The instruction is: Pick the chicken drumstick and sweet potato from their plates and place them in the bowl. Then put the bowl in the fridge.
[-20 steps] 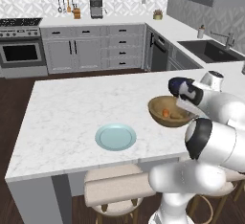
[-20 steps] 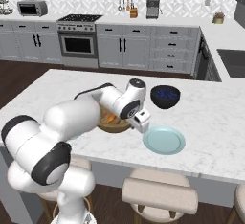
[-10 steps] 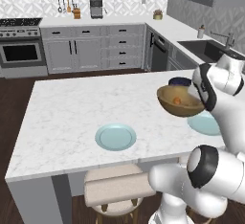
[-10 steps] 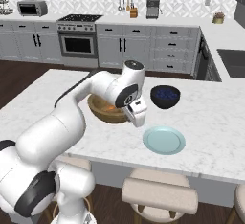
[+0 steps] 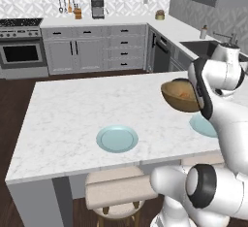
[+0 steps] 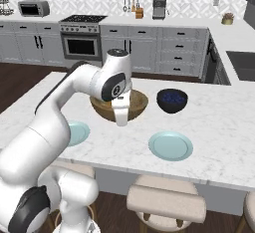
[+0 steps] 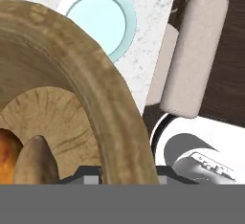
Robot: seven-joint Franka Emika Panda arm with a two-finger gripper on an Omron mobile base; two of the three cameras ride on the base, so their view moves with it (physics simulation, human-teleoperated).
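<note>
bowl (image 5: 180, 96): wooden, lifted clear of the island counter (image 5: 72, 119), orange-brown food inside; both blue plates (image 6: 170, 145) bare. filling looks done; carrying to the fridge remains. gripper (image 6: 121, 119): pinched shut on the bowl's rim, pointing down, arm reaching out over the island counter.

Island top mostly open; clutter sits around the lifted bowl.
Right base view: wooden bowl (image 6: 119, 105) held off the counter (image 6: 219, 127), dark bowl (image 6: 172, 100) just beside it at 3 o'clock, one plate (image 6: 170, 145) at 5 o'clock, another plate (image 6: 77, 133) at 8 o'clock partly behind the arm. Bare marble toward 2 to 4 o'clock past the dark bowl. Stools (image 6: 167, 202) line the near edge.
</note>
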